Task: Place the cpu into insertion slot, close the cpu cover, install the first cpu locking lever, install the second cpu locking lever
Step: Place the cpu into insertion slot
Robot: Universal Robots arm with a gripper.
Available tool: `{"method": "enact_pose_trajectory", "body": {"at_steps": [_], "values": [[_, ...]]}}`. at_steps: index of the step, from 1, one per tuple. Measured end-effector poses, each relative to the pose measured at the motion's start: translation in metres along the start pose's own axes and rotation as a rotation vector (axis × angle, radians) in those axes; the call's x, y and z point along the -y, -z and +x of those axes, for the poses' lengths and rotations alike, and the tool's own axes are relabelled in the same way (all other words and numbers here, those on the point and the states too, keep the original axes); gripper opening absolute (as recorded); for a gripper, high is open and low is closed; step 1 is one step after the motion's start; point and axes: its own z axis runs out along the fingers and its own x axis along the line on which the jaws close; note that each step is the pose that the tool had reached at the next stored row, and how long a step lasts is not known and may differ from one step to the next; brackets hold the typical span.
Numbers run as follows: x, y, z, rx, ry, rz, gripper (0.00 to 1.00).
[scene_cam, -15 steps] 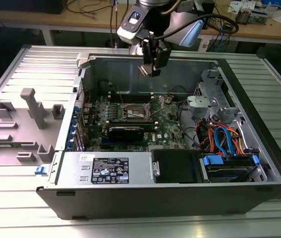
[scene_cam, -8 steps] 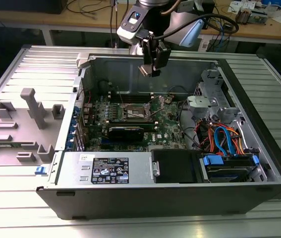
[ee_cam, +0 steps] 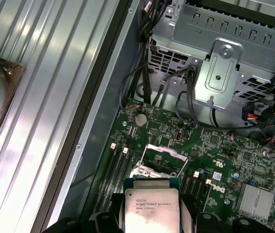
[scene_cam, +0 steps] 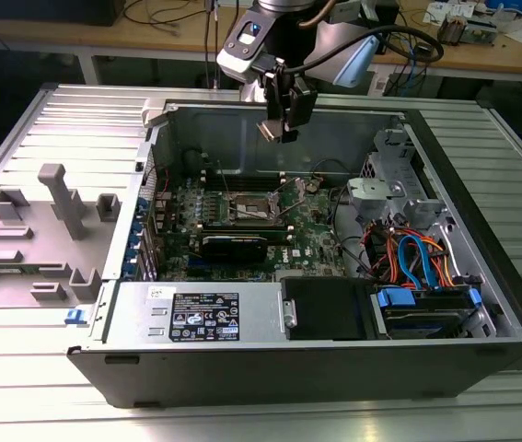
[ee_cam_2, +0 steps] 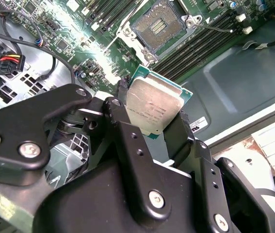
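Black fingers (ee_cam_2: pixel 127 131) snug on the cpu (ee_cam_2: pixel 154 104), above the insertion slot (ee_cam_2: pixel 162 24)

Gripping the cpu (ee_cam: pixel 151 208) by opposite edges between black fingers (ee_cam: pixel 104 221), printed silver top toward the camera. Hovering over the green board (ee_cam: pixel 219 148), near the slot (ee_cam: pixel 160 162), memory slots (ee_cam: pixel 115 171) beside it, grey drive cage (ee_cam: pixel 224 34) beyond.

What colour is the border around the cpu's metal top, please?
Teal green, around the dull silver top of the cpu; the second wrist view shows it best.
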Motion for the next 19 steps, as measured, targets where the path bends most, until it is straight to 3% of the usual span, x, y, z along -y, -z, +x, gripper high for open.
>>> {"method": "enact_pose_trajectory", "body": {"at_steps": [7, 12, 19], "values": [[0.0005, -0.0007, -0.0011, 0.0030, -0.030, -0.0003, 0.54], [0.0008, -0.0027, -0.0014, 0.0084, -0.092, -0.0009, 0.54], [0.0012, -0.0031, -0.0014, 0.0087, -0.095, -0.0011, 0.54]]}}
